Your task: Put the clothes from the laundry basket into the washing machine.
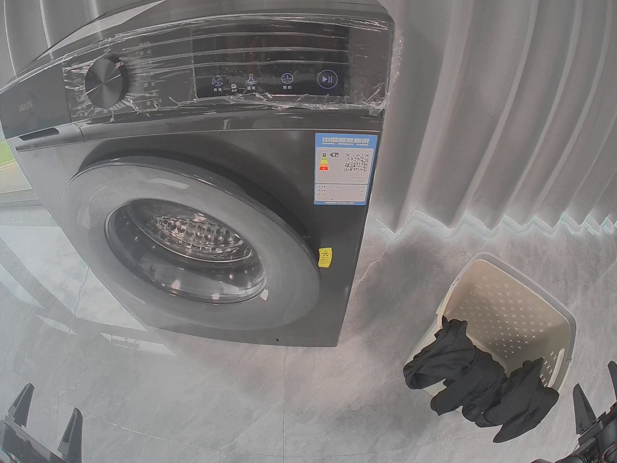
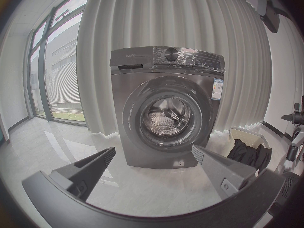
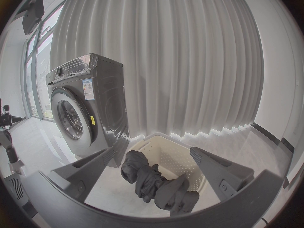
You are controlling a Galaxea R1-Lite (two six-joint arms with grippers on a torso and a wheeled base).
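Clothes (image 1: pixel 479 381): dark, hung over the near rim of the basket (image 1: pixel 508 316).
Basket: cream, on the floor (image 1: pixel 225 387), just right of the washer (image 1: pixel 257 162).
Washer: grey, round door shut.
Left gripper (image 2: pixel 152 149): wide open, holding nothing, facing the washer.
Right gripper (image 3: pixel 151 150): wide open, holding nothing, near the clothes.

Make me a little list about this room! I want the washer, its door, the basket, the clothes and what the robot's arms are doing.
washing machine: grey front-loader, on the floor
door: round, looks shut
laundry basket: cream, on the floor, right of the machine in the head view
clothes: dark, draped over the basket's near rim
left end effector: open, empty, facing the machine
right end effector: open, empty, facing the basket
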